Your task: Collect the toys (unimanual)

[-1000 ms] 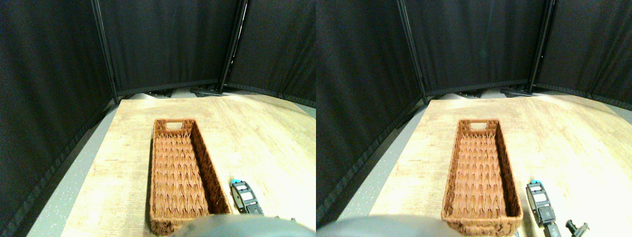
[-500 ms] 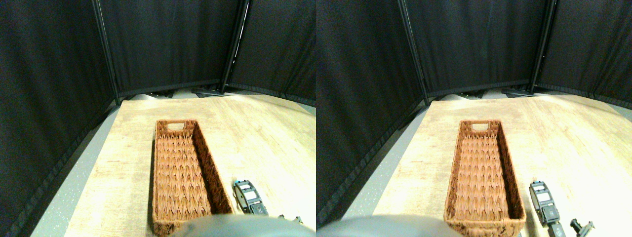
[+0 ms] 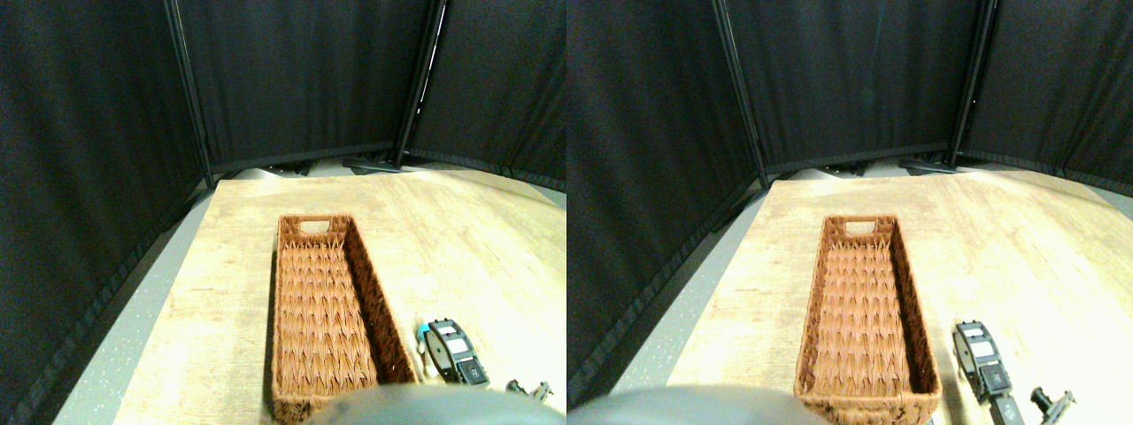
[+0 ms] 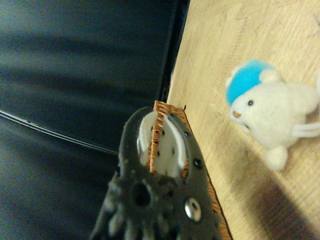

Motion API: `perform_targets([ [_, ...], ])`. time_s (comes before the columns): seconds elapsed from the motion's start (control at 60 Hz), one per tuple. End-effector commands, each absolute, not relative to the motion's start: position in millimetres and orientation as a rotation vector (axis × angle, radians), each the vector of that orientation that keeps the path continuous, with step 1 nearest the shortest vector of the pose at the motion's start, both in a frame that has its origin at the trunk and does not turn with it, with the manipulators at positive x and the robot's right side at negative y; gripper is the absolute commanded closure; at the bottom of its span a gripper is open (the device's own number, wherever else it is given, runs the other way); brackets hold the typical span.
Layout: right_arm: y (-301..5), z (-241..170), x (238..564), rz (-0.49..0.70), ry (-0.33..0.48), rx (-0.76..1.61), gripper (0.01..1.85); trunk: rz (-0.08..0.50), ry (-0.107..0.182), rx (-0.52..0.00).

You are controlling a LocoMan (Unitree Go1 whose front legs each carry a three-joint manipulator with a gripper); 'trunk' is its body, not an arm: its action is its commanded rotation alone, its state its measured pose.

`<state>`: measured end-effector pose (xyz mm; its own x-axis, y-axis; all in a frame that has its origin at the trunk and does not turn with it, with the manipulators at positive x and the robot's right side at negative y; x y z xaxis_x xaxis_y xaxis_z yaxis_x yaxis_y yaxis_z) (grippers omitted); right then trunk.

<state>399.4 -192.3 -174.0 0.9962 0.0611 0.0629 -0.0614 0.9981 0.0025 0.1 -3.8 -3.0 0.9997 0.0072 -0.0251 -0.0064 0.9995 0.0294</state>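
Toy: white plush (image 4: 280,112) with blue cap, on the counter (image 3: 496,239) at 3 o'clock of the basket (image 3: 285,354), beside the claw (image 3: 451,350).
Handling: looks soft and light; pinch the body.
Claw: open or closed, cannot tell.
Views: only the wrist view shows most of the toy.

My gripper (image 3: 453,352) mostly covers the white-and-blue toy (image 3: 426,335) in the stereo pair view. In the wrist view my frame hides much of the basket (image 4: 161,116), and the toy's (image 4: 272,112) far side is cut off at the edge.
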Motion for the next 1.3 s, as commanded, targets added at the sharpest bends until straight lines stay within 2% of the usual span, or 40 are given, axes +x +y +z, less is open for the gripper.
perform_targets([
  [0.017,-195,-165,399,0.057,-0.094,0.023,1.62,0.005,0.020,0.005],
  [0.067,-196,-164,399,0.055,-0.086,0.039,1.58,0.005,0.021,0.002],
  [0.167,-203,-163,401,0.033,-0.094,0.218,1.49,0.006,0.023,-0.001],
  [0.45,-217,-157,412,-0.041,0.007,0.562,1.26,0.003,0.031,-0.010],
  [0.517,-219,-156,414,-0.045,0.008,0.640,1.22,-0.002,0.035,-0.016],
  [0.85,-216,-162,422,-0.112,0.041,1.067,1.00,0.002,0.035,-0.022],
  [0.967,-212,-172,425,-0.085,0.053,1.120,1.03,0.004,0.034,-0.025],
  [1.3,-213,-201,423,-0.206,0.067,1.159,0.96,0.017,0.039,-0.035],
])
